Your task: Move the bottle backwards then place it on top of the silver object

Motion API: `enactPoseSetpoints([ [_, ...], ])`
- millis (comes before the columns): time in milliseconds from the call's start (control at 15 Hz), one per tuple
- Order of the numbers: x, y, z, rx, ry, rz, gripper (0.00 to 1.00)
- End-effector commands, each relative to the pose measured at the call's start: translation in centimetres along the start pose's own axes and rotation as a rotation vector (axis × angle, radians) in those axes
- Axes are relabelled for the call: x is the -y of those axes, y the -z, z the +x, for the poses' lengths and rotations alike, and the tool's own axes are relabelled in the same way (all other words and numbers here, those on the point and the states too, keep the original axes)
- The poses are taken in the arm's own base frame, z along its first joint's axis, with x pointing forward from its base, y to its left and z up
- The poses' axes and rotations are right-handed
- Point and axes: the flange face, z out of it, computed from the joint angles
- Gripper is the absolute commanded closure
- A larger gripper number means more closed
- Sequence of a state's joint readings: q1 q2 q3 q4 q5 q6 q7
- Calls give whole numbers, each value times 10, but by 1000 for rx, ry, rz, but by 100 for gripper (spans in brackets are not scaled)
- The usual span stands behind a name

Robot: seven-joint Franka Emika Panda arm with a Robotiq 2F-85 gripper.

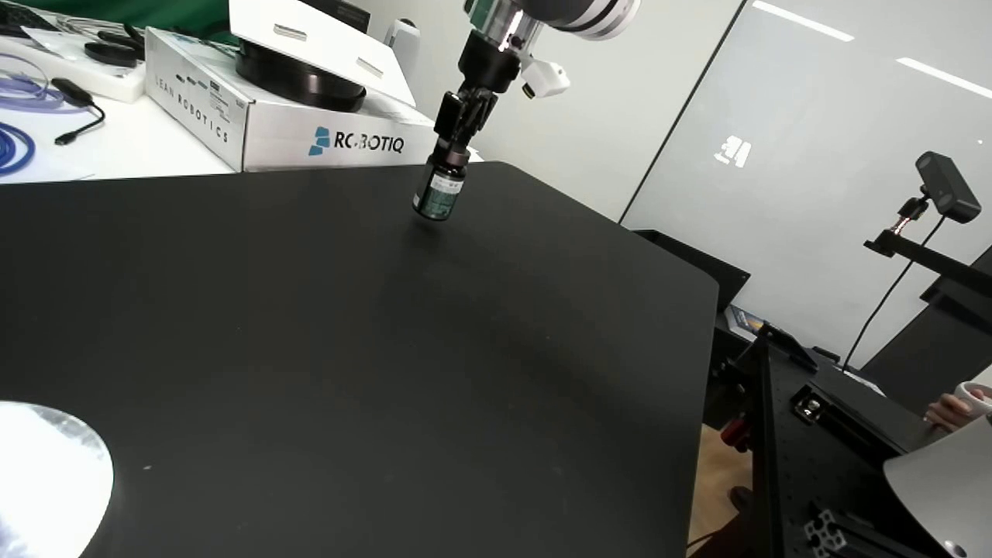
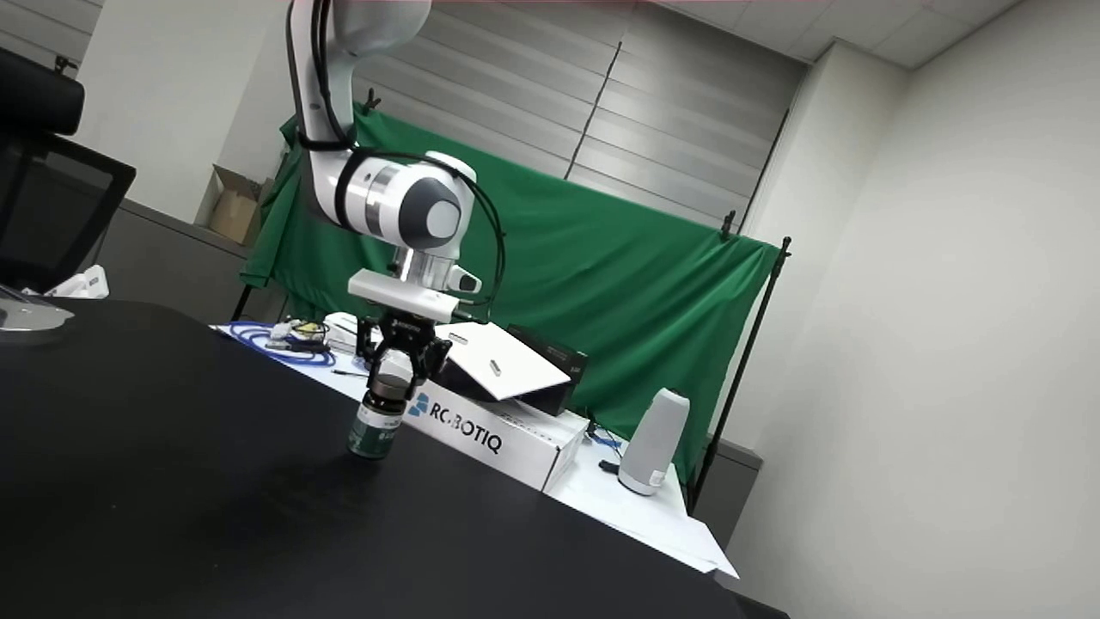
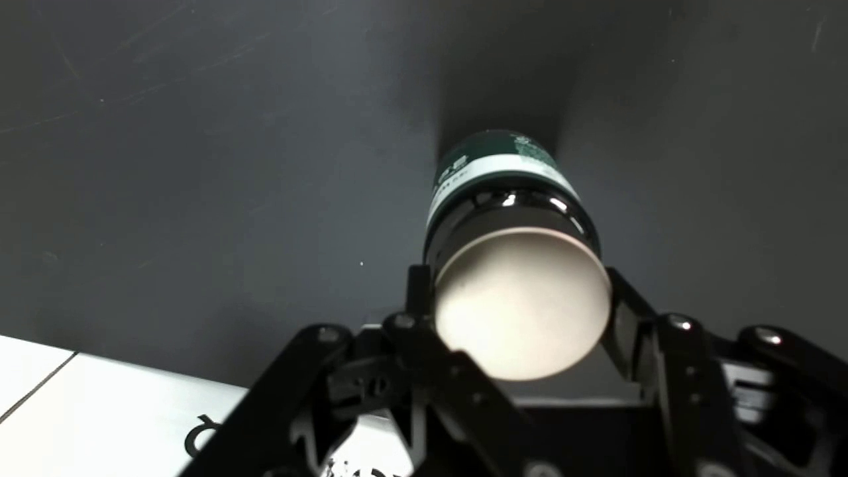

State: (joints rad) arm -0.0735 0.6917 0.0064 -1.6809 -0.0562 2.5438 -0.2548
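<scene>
And the arm (image 2: 359,196) reaches from overhead, bent at the wrist (image 2: 434,217), tool (image 3: 520,293) pointing down, fingers (image 3: 418,293) clamped in from both sides!

Glare bleaches the silver disc (image 1: 48,480); soft shadow darkens the tabletop (image 2: 284,503).

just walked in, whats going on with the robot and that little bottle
A robot arm has its gripper closed on the cap of a small green-labelled bottle. The bottle is near the edge of the black table that faces the white Robotiq box, and it appears to hang slightly above the surface. The silvery-white disc lies well away, cut off by the frame in an exterior view.
</scene>
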Motion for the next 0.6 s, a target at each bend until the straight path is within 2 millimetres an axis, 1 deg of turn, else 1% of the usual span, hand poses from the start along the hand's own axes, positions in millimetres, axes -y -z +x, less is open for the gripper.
enactPoseSetpoints([
  [0, -10, -5, 7, 2, -12, 19, 64],
  [533, -21, -18, 1, 9, -33, 42, 64],
])
